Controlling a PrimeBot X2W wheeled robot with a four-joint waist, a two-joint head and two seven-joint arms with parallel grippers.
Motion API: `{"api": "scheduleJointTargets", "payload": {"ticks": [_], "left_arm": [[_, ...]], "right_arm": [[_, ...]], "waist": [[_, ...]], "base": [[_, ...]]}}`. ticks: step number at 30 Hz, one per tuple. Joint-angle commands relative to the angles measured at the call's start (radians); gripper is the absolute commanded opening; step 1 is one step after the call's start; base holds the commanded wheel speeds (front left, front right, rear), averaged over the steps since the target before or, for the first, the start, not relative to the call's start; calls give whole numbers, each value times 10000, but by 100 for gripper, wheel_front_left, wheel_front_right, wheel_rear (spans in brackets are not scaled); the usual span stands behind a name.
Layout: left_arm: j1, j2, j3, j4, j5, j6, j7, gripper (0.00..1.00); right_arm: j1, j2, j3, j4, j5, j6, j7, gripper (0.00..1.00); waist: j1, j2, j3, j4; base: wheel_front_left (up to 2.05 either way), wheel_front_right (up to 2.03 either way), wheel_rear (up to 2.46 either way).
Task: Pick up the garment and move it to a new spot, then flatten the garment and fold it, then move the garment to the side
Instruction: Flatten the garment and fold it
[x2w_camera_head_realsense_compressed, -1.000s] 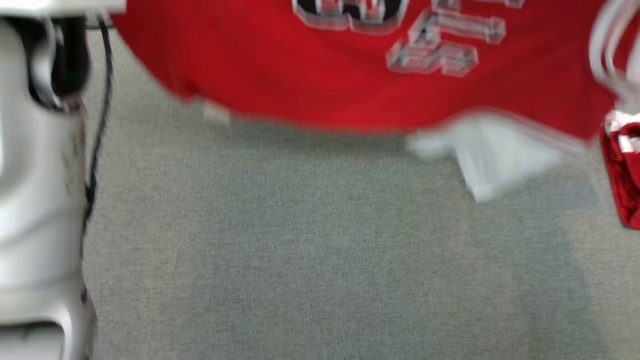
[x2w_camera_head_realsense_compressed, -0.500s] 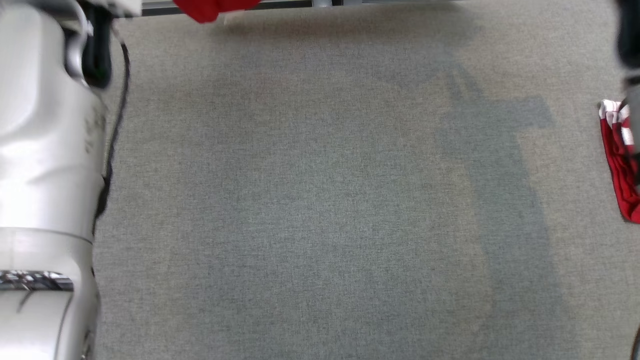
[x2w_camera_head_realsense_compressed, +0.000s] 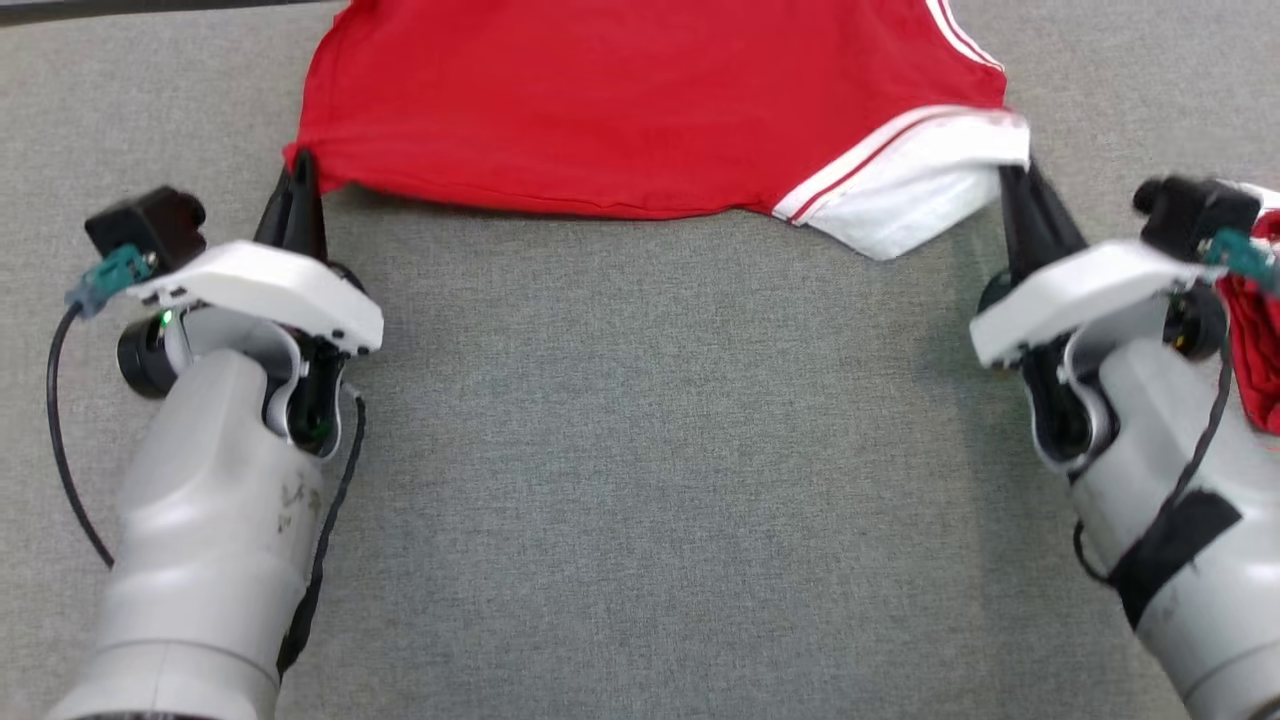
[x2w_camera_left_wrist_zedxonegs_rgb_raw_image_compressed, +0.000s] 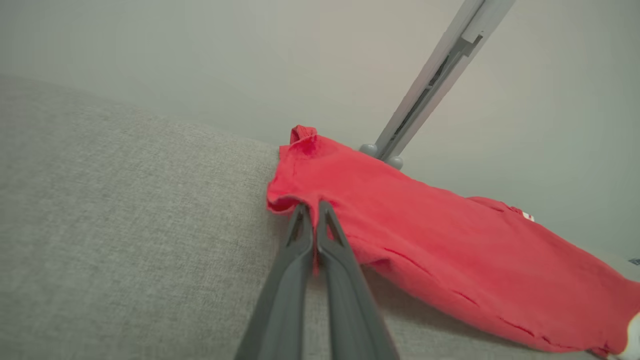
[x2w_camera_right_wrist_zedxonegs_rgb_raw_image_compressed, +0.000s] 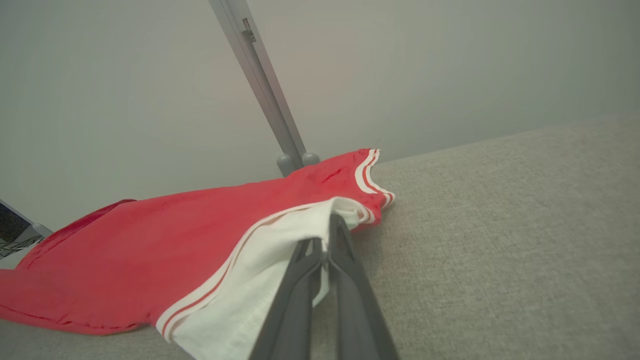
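Your left gripper (x2w_camera_head_realsense_compressed: 300, 172) is closed on the garment (x2w_camera_head_realsense_compressed: 640, 100) at its red near corner and your right gripper (x2w_camera_head_realsense_compressed: 1010, 182) on its white one, likely to stretch it flat by the table's (x2w_camera_head_realsense_compressed: 640, 450) far edge.

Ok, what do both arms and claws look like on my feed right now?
The left claw and right claw each have two long, thin dark grey fingers under a white angular wrist cover. Both forearms are smooth pale grey; the left forearm is scuffed, the right forearm wears black tape. Black camera blocks with teal plugs sit on each wrist; a black cable loops off the left.
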Motion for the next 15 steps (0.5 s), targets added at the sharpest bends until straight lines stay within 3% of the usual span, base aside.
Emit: {"api": "scheduleJointTargets", "payload": {"ticks": [1, 8, 15], "left_arm": [[609, 99, 168, -365, -68, -14, -40, 0], [2866, 247, 796, -1952, 54, -14, -32, 0], [5559, 371, 951, -4041, 202, -8, -32, 0]], "right_arm": [[707, -121, 166, -306, 290, -2, -153, 0], [3111, -651, -25, -2059, 511, -2, -206, 0], [6288, -1069, -946, -4664, -350, -4, -204, 0]], "waist": [[0, 0, -195, -27], [0, 0, -946, -101], [0, 0, -1882, 126]], "base": [[0, 0, 0], [0, 0, 0], [0, 0, 0]]}}
